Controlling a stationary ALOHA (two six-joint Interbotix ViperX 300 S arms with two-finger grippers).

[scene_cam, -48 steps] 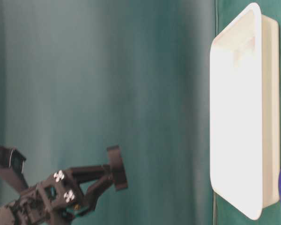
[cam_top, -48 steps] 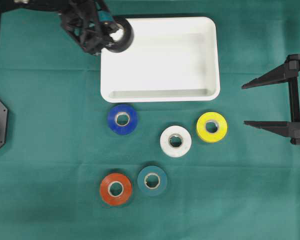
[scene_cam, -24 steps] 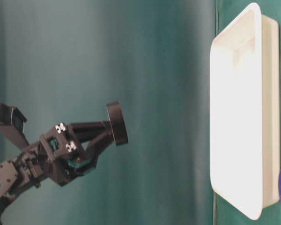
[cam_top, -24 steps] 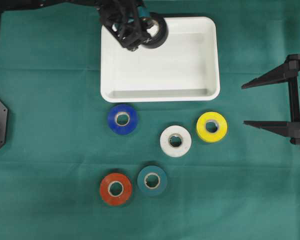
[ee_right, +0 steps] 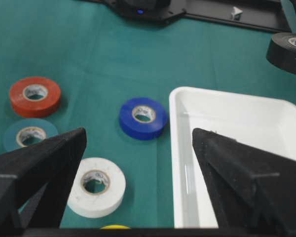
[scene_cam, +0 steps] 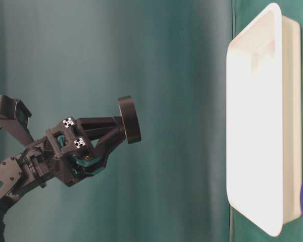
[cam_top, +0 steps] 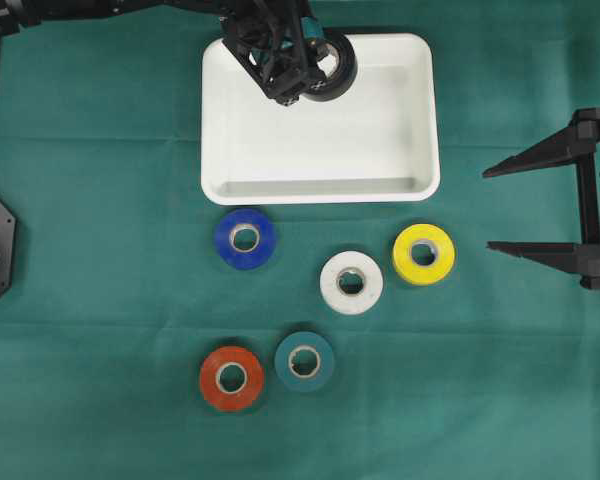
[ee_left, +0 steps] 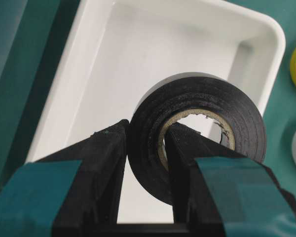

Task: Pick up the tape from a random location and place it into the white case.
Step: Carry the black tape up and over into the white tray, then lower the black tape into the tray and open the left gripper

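A black tape roll hangs on edge above the far middle part of the white case, well off its floor in the table-level view. My left gripper is shut on the roll, with one finger through its core and the other against its outside. From table level, the roll is at the gripper tip, away from the case. My right gripper stands wide open and empty at the right edge, beside the case.
Loose rolls lie on the green cloth in front of the case: blue, white, yellow, teal and red. The right wrist view shows the blue and white rolls beside the case's rim.
My left gripper has carried the black roll rightward, from beyond the case's far-left corner to over its inside. The right arm has not moved.
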